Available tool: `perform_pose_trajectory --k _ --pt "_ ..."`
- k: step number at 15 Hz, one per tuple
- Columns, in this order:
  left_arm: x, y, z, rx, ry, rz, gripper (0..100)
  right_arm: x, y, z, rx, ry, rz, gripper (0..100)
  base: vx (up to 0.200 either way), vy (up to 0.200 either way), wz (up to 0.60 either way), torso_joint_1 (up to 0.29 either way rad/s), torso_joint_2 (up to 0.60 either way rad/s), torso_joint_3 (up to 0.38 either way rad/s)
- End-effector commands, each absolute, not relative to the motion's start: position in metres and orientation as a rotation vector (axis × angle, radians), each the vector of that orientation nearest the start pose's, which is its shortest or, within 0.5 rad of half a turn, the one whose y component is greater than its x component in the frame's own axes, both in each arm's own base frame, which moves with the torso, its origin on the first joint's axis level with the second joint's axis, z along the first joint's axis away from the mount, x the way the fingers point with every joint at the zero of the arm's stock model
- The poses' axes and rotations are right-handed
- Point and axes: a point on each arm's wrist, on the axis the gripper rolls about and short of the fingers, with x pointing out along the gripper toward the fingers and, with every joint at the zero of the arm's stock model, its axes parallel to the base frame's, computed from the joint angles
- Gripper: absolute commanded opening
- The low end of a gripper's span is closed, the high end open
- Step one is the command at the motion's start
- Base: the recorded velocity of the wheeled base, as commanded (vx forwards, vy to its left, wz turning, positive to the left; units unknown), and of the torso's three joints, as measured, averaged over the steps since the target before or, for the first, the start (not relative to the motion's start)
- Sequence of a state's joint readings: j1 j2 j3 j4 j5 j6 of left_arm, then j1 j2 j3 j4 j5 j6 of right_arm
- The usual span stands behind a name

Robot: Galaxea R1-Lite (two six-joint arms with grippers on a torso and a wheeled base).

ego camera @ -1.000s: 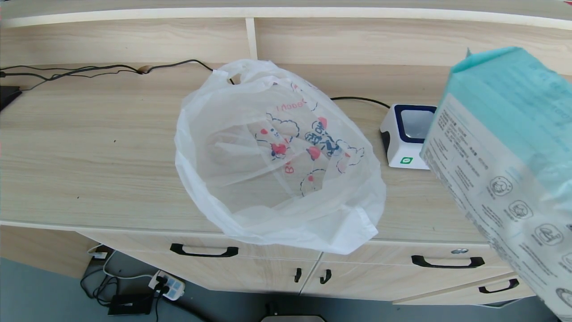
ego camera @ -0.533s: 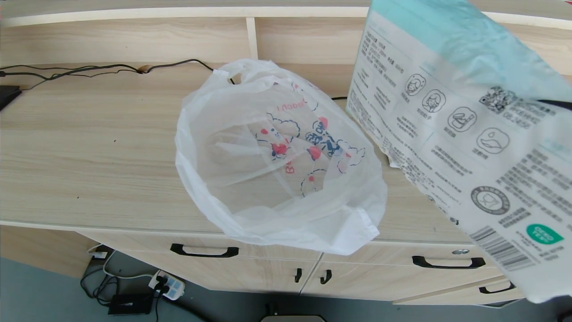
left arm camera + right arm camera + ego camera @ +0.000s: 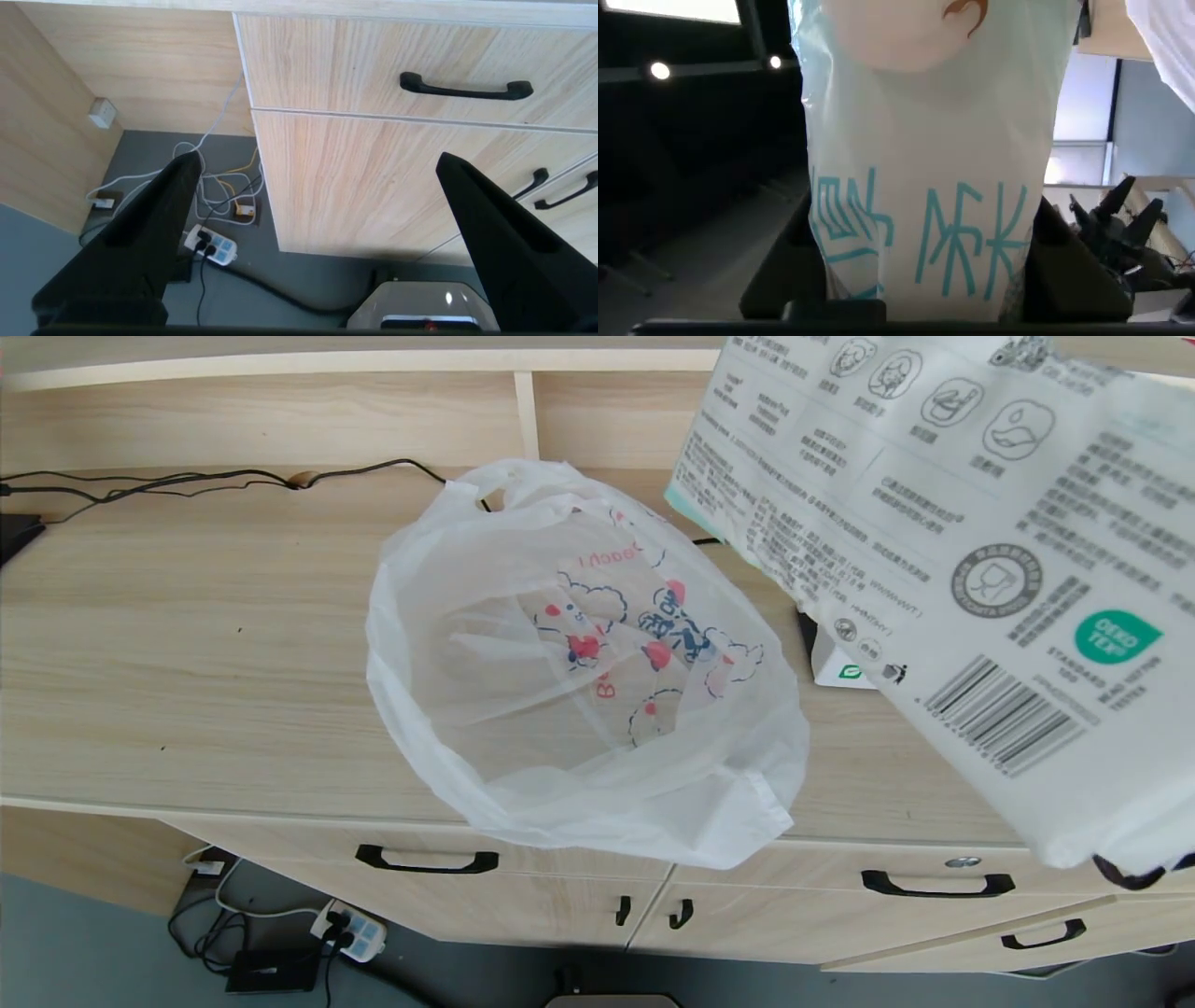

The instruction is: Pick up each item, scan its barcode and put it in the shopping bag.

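Right of the crinkly shopping bag (image 3: 579, 653), soft plastic pack (image 3: 980, 569) in pinch of right gripper (image 3: 924, 280); left gripper (image 3: 318, 163) spread.

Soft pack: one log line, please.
right pincer: shut on soft pack | soft pack: hiding part of scanner, barcode facing head camera | shopping bag: open | left pincer: open

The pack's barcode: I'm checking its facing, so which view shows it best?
Head view: the barcode lies fully toward that camera. The right wrist view gives the teal-lettered face of the pack between the fingers; the left wrist view looks at cabinet drawers.
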State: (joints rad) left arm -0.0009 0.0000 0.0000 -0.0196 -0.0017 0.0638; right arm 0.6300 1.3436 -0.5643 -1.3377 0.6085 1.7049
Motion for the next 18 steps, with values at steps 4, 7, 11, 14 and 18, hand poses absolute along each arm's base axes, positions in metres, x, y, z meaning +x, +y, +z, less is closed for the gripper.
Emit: perform_pose_trajectory --k 4,7,11,14,18 --pt "-0.023 0.000 0.078 0.064 -0.020 -0.002 100 0.170 0.140 0.251 1.613 0.743 1.377 0 0.000 0.000 0.00 0.000 0.00 0.000" --pt "-0.023 0.000 0.078 0.064 -0.022 -0.004 100 0.173 0.142 0.249 1.615 0.748 1.366 0 0.000 0.000 0.00 0.000 0.00 0.000" --pt "-0.023 0.000 0.078 0.064 -0.022 -0.002 100 0.170 0.139 0.252 1.611 0.737 1.377 0 0.000 0.000 0.00 0.000 0.00 0.000" --pt "-0.023 0.000 0.078 0.064 -0.022 -0.002 100 0.166 0.137 0.255 1.577 0.694 1.399 0 0.000 0.000 0.00 0.000 0.00 0.000" --pt "-0.023 0.000 0.078 0.064 -0.020 -0.002 100 0.159 0.132 0.265 1.355 0.437 1.462 0 0.000 0.000 0.00 0.000 0.00 0.000"
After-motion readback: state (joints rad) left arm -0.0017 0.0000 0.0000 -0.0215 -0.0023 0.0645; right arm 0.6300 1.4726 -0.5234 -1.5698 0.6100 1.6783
